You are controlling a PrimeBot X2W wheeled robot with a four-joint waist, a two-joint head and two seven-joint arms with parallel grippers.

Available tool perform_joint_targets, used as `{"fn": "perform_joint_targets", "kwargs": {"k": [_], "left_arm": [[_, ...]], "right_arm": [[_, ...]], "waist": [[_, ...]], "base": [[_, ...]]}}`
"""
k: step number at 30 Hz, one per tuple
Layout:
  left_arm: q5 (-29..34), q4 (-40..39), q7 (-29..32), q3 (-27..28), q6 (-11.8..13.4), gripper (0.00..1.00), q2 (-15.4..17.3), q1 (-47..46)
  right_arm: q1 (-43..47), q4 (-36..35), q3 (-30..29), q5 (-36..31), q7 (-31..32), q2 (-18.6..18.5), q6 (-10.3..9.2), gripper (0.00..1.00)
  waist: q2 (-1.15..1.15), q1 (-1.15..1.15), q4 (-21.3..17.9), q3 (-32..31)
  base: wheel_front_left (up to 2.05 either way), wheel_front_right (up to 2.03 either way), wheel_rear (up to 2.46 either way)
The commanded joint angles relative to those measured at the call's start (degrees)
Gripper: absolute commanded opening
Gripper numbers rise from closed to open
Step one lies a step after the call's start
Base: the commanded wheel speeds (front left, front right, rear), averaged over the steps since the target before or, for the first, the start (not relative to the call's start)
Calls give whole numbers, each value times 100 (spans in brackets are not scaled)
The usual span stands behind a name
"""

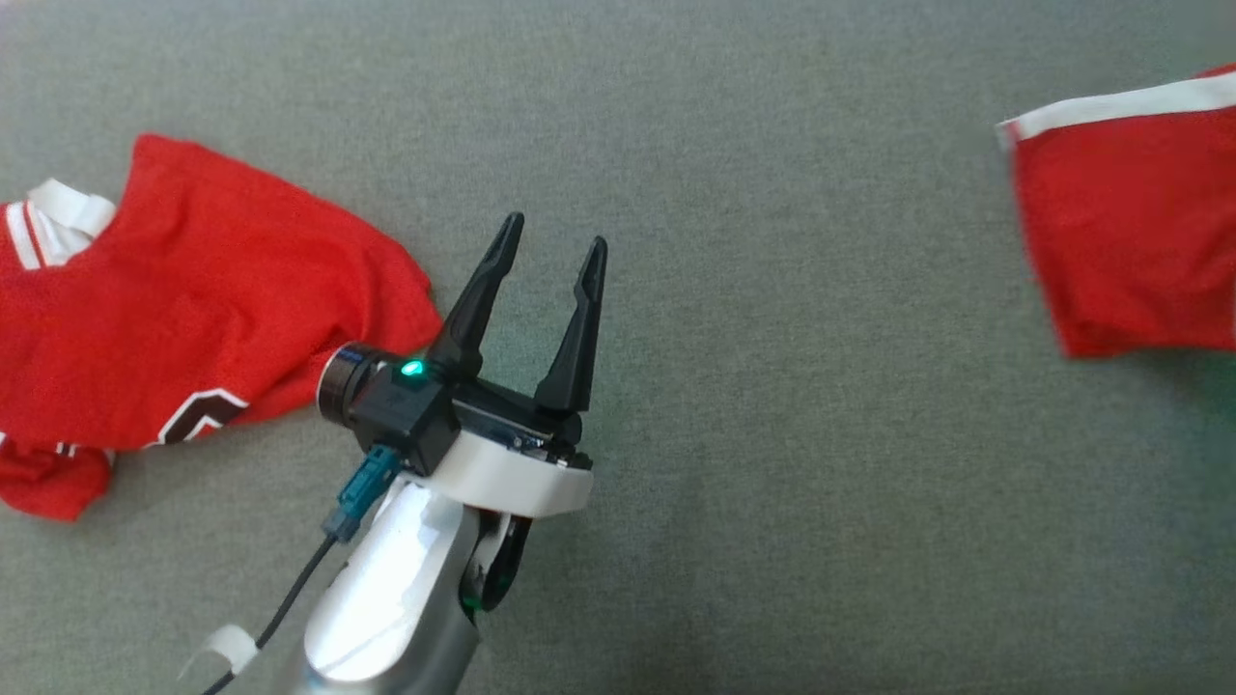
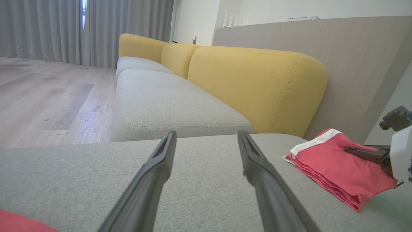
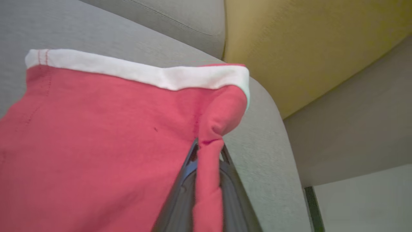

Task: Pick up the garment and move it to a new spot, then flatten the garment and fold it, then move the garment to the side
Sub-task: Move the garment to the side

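My right hand (image 3: 209, 149) is clamped on a pinch of the folded garment (image 1: 1130, 222). The garment lies at the far right of the head view on the grey sofa seat (image 1: 772, 434), white band toward the top. My left hand (image 1: 554, 234) hovers spread and empty at frame centre, just beside a crumpled red jersey (image 1: 193, 309) at the left. This looks like the move-aside step. I'd slide it low and slow with the layers stacked, since one pinched edge could peel the fold open.
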Motion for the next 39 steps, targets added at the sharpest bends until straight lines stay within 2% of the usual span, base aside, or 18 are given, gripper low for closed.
{"fn": "perform_joint_targets", "kwargs": {"k": [1,7,17,18,19,26,31,39], "left_arm": [[43,-204,-29,151,-2,100,20,-175],[109,-200,-29,275,-52,100,20,-244],[168,-223,-29,463,-117,100,20,-209],[170,-223,-29,473,-123,100,20,-204],[171,-221,-29,485,-127,100,20,-200],[180,-158,-29,591,-136,100,20,-87],[172,-158,-29,718,-116,100,20,32],[175,-166,-29,1055,-61,100,20,385]], "right_arm": [[-114,-136,3,43,-2,-292,-4,0],[-232,-23,-270,38,2,-731,-4,0],[-304,47,-842,-187,-33,-819,-4,0],[-302,39,-914,-225,-50,-810,-4,32],[-302,13,-988,-267,-93,-790,-4,100],[-217,-191,-1468,-550,-229,-488,-4,100],[-104,-633,-1741,-663,-393,-84,-4,100],[309,-1875,-1507,-359,-478,763,-4,100]], "waist": [[0,-1,28,124],[0,-1,108,284],[0,-1,154,376],[0,-1,158,379],[0,-1,160,379],[0,-1,129,163],[0,-1,83,-142],[0,-1,68,-748]], "base": [[0,0,0],[0,0,0],[0,0,0],[0,0,0],[0,0,0],[0,0,0],[0,0,0],[0,0,0]]}}
